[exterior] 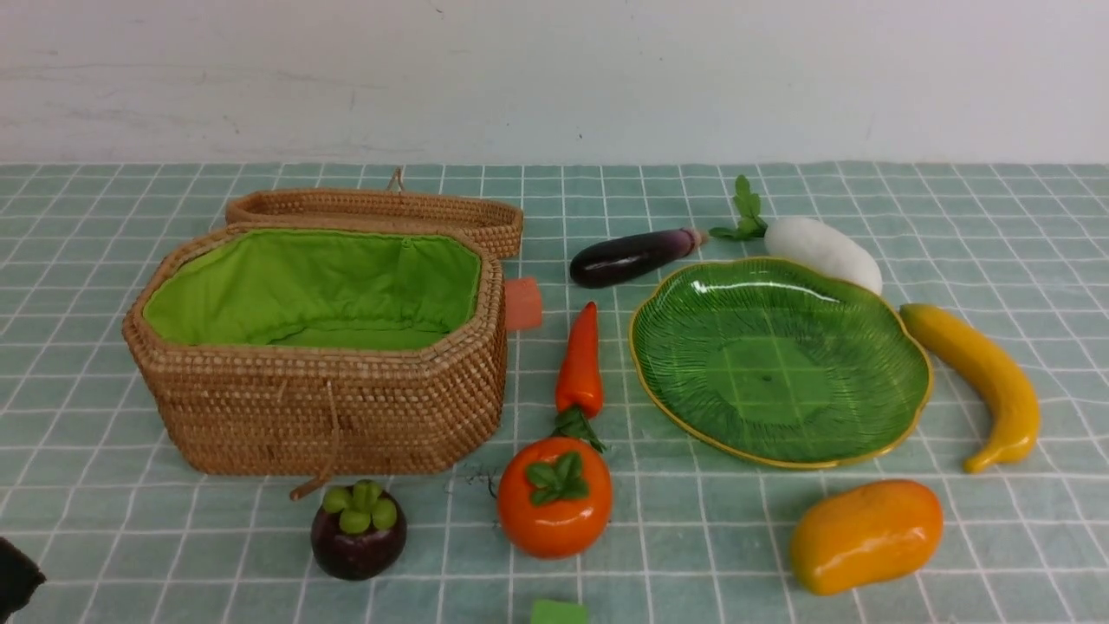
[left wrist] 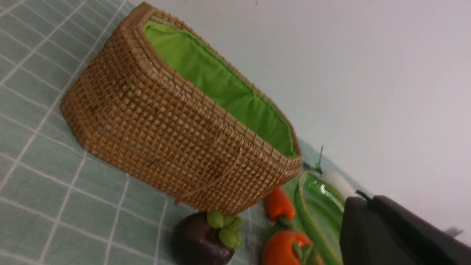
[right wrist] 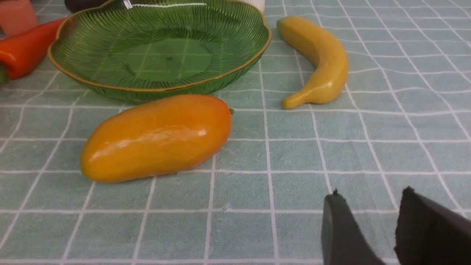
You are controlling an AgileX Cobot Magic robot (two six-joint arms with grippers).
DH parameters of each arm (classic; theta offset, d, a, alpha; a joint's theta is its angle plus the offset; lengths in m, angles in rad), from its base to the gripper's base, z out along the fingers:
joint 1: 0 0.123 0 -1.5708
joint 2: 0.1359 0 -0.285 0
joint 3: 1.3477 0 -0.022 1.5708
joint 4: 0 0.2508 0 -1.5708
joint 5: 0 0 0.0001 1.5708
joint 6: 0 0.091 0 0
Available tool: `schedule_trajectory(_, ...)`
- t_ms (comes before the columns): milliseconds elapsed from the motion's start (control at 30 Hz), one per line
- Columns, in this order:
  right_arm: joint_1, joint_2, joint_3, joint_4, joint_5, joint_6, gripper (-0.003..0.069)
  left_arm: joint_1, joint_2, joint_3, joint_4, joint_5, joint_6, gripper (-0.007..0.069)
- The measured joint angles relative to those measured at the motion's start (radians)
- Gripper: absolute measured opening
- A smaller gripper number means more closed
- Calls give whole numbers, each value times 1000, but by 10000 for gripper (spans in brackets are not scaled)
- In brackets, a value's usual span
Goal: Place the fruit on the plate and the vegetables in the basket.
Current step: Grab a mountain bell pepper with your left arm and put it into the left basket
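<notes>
A: What does the front view give of the fingers?

B: Only a dark corner of the left fingers (exterior: 17, 572) at the picture's edge, so whether they are parted cannot be told. Nearest them on the bench (exterior: 996, 217) sits the mangosteen (exterior: 358, 530). The open basket (exterior: 321, 399) stands just beyond it, its lid (exterior: 381, 212) folded back behind.

A: And farther from them?

B: The persimmon (exterior: 554, 497) comes next, touching the leaves of the carrot (exterior: 580, 360). Well apart lie the plate (exterior: 780, 364), with the eggplant (exterior: 632, 256) and radish (exterior: 819, 251) at its far rim, the banana (exterior: 979, 373) beside it and the mango (exterior: 866, 536) in front.

A: The left wrist view?

B: The left fingers (left wrist: 386, 232) show as one dark mass, so their opening still cannot be told. Close ahead are the mangosteen (left wrist: 202, 241) and persimmon (left wrist: 287, 250). Past those are the carrot (left wrist: 279, 208), the plate (left wrist: 316, 198) edge-on, and the basket (left wrist: 176, 132).

A: The right wrist view?

B: The right fingers (right wrist: 371, 206) stand slightly parted, two dark tips with bare bench between them and nothing gripped. The mango (right wrist: 158, 136) lies nearest ahead, off to one side. The plate (right wrist: 158, 48) is just beyond it, the banana (right wrist: 320, 62) lies beside the plate, and the carrot (right wrist: 25, 48) lies at the plate's other side.
</notes>
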Motion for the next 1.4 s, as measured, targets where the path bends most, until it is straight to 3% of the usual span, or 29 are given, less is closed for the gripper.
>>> schedule_trajectory(300, 0, 0, 3, -2, -23, 0, 242, 0, 531, -281, 10, 391, 254, -13)
schedule_trajectory(400, 0, 0, 9, 18, -60, 13, 242, 0, 627, -334, 3, 448, 331, -13)
schedule_trajectory(633, 0, 0, 9, 243, -222, 137, 242, -15, 699, -372, -96, 480, 489, -13)
schedule_trajectory(800, 0, 0, 6, 400, -266, 186, 216, -103, 714, -372, -58, 479, 538, -13)
schedule_trajectory(1000, 5, 64, -220, 471, 122, 127, 83, -174, 790, -373, 40, 455, 533, -13)
schedule_trajectory(1200, 22, 303, -669, 473, 627, -150, 13, -182, 919, -383, 61, 432, 534, -13)
schedule_trajectory(1400, 94, 369, -929, 497, 711, -290, 13, -182, 1039, -471, 65, 430, 537, -13)
